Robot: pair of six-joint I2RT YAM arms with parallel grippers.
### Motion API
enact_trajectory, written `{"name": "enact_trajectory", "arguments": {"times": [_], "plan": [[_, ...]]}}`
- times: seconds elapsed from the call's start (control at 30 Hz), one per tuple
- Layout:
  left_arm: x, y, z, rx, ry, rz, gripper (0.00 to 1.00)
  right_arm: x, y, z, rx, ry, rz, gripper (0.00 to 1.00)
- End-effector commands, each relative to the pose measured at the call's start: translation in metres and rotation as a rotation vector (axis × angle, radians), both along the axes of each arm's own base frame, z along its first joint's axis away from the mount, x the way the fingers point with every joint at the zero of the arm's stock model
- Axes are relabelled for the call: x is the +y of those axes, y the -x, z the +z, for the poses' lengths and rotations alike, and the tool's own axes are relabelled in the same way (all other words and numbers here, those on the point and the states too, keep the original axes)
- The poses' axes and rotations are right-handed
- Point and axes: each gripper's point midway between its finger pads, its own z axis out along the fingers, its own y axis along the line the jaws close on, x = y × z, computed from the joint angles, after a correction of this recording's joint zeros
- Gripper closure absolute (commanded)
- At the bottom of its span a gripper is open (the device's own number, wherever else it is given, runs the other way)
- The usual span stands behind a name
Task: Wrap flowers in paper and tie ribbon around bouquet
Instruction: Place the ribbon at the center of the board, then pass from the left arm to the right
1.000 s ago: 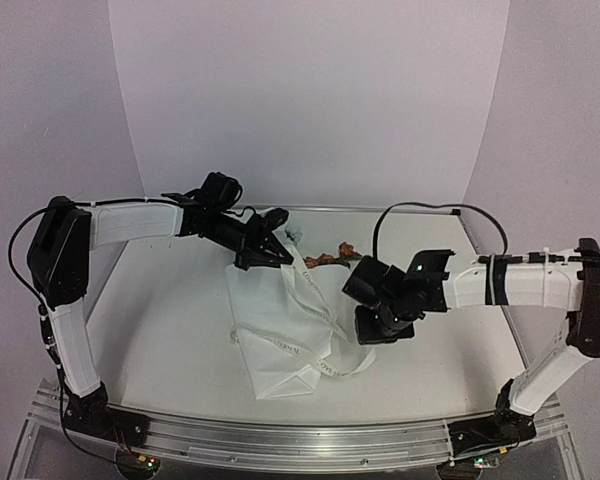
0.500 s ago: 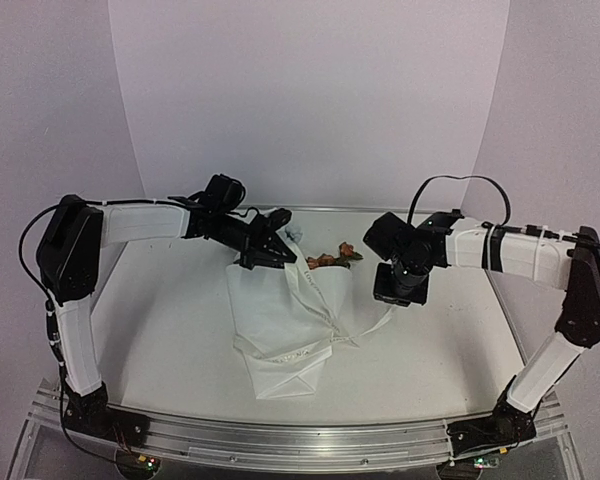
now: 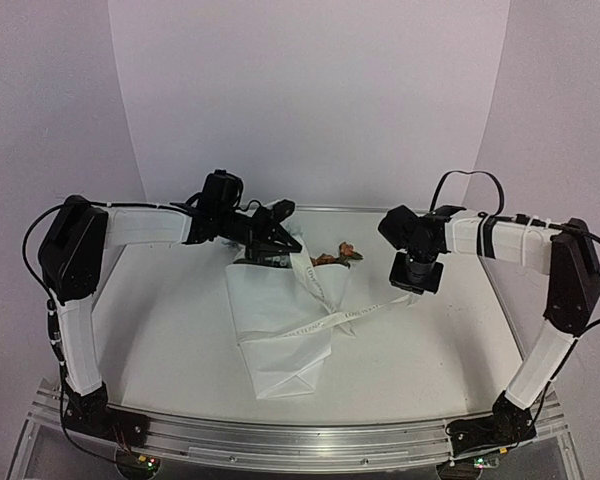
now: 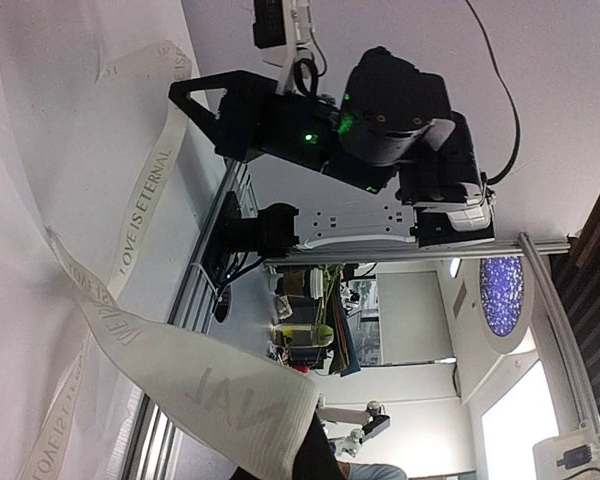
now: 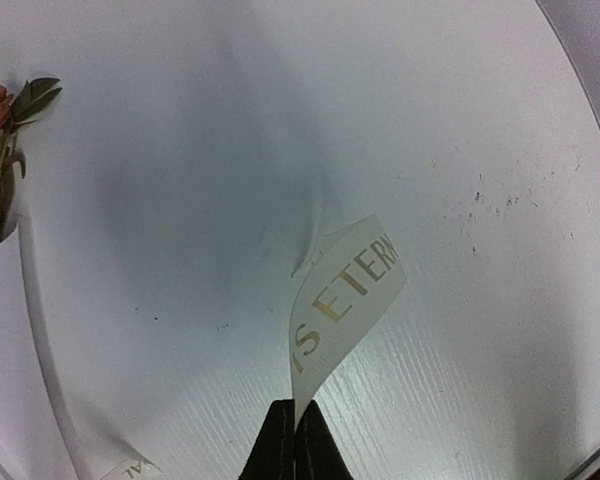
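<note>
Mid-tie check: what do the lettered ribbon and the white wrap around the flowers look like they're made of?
The narrow cream ribbon with printed lettering looks like soft matte fabric, probably woven: it bends in a smooth curl without creasing. The large white wrapping sheet looks like thin matte tissue-type paper, possibly non-woven: it keeps sharp folds and wrinkles.

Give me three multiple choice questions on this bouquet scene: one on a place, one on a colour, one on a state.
1. Where do the flowers poke out of the paper? A its far end; B its near end; C its left side.
2. What colour is the ribbon? A red; B cream-white; C green.
3. How is the right claw? A open, empty; B shut on the paper; C shut on the ribbon.
Answers: 1 A, blooms show at the wrap's far end; 2 B, pale band with lettering; 3 C, wrist view shows the ribbon's end pinched.
</note>
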Motion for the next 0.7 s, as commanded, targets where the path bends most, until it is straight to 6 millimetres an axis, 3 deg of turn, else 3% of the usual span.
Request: {"name": "enact_trajectory", "arguments": {"times": [0.0,0.17,0.3,0.4,0.5,0.67], "plan": [[0.000,-0.006,0.010,-0.023,0.047,-0.010,1.00,0.004,0.004,-0.020,0.040,0.009,0.046,0.90],[-0.003,-0.013,0.007,0.006,0.043,0.008,1.00,0.005,0.014,-0.015,0.014,-0.027,0.148,0.57],[-0.005,-0.018,0.008,0.018,0.052,0.018,1.00,0.012,0.021,0.010,-0.054,-0.063,0.300,0.41],[-0.007,-0.021,0.006,0.028,0.048,0.024,1.00,0.044,0.027,0.033,-0.125,-0.141,0.500,0.39],[-0.008,-0.023,0.004,0.038,0.044,0.031,1.00,0.098,0.042,0.054,-0.196,-0.215,0.774,0.36],[-0.010,-0.027,0.003,0.049,0.044,0.040,1.00,0.171,0.064,0.067,-0.219,-0.205,1.120,0.47]]}}
